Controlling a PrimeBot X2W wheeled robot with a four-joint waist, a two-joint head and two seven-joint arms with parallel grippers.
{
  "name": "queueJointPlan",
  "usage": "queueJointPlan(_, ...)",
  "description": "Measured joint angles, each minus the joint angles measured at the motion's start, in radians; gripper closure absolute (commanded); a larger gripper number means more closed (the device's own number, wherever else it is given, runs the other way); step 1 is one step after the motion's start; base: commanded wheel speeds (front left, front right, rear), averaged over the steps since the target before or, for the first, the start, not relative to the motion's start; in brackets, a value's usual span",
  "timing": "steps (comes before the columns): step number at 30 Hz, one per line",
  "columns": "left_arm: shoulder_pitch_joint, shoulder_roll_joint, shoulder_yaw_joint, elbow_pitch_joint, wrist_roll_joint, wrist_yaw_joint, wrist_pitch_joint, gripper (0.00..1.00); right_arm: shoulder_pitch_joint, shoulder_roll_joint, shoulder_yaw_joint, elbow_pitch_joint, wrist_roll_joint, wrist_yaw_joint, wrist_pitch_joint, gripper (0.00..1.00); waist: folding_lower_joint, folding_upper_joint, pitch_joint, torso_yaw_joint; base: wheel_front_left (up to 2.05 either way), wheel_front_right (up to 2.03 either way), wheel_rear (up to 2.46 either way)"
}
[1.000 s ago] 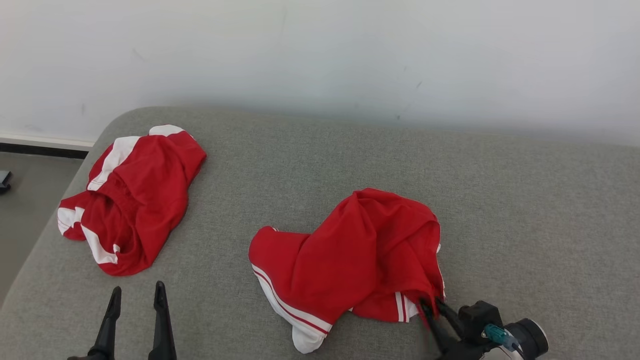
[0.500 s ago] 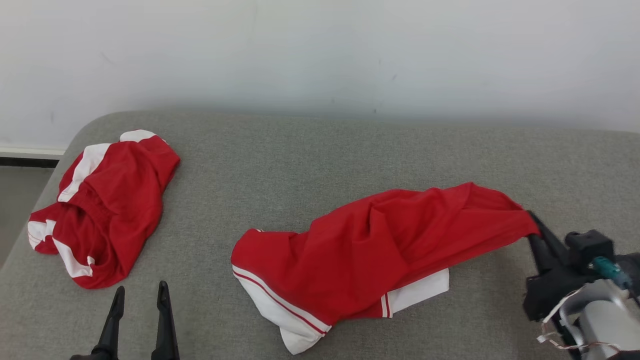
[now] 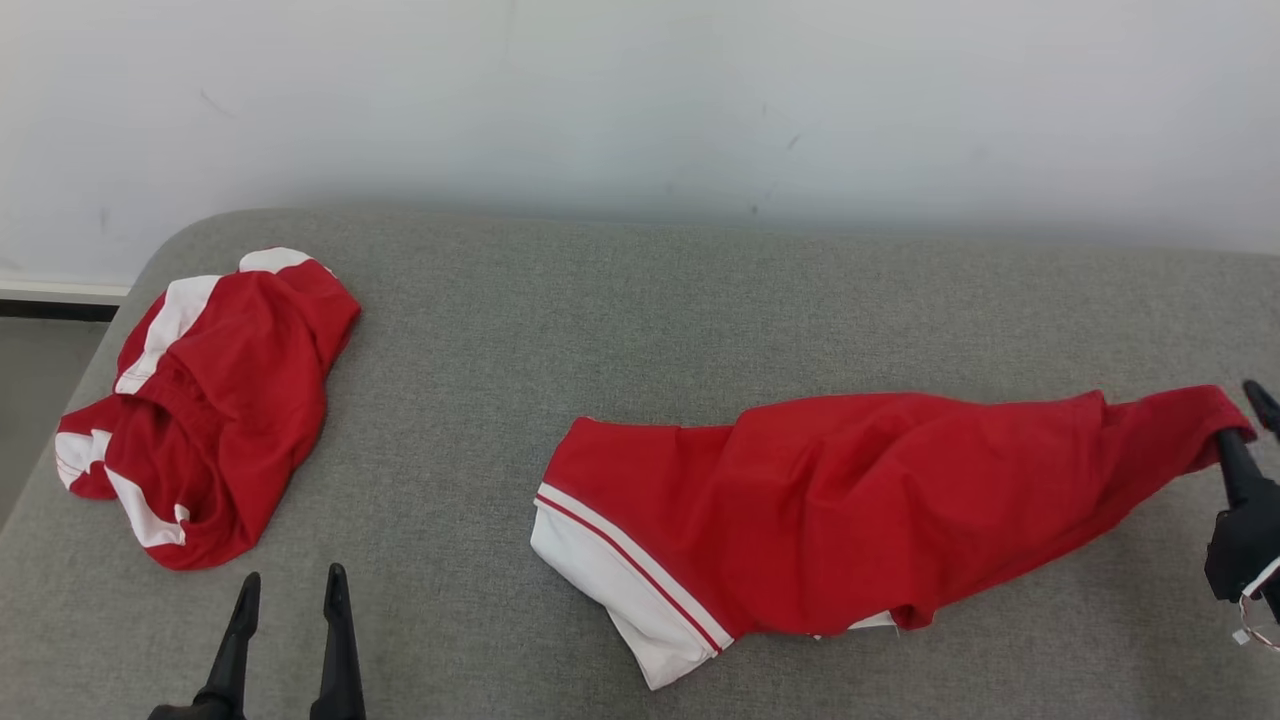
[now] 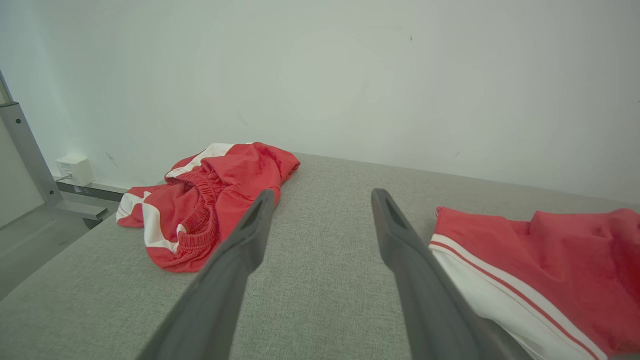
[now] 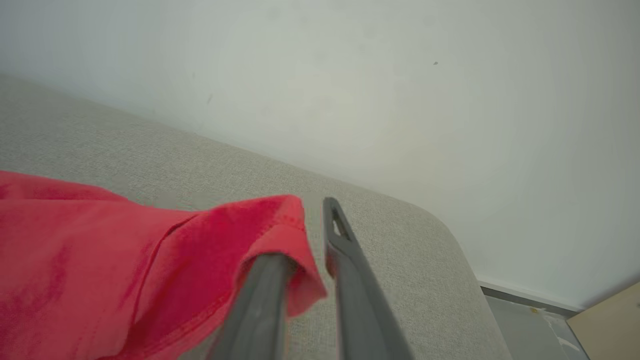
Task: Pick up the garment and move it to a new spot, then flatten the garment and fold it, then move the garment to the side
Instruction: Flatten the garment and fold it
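Right gripper (image 3: 1238,418) at head view's right edge, dark fingers parted, one under the hem of the red cloth garment with white band and stripe (image 3: 850,510). Garment drawn out long across the grey fabric-covered surface (image 3: 620,300). Bare grey separates it from the crumpled red-and-white garment (image 3: 210,400) by the rounded left corner. Left gripper (image 3: 292,580) spread wide, holding nothing.

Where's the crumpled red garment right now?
In the head view the crumpled garment lies near the left edge of the grey cushion, beyond the left gripper, apart from the stretched garment.
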Motion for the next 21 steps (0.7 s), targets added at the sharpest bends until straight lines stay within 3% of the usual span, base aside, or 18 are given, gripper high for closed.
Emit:
queueJointPlan(11,0.009,-0.001,0.007,0.009,0.003,0.000,0.000,0.00,-0.007,0.019,0.007,-0.022,0.035,0.000,-0.031,0.00,0.0000,0.0000,-0.035,-0.023,0.00,0.00,0.00)
queueJointPlan(21,0.026,-0.001,0.006,-0.003,-0.001,0.006,0.000,0.00,0.158,0.031,-0.044,-0.109,0.043,0.000,-0.031,0.00,-0.0001,0.0000,-0.048,-0.080,0.00,0.00,0.00)
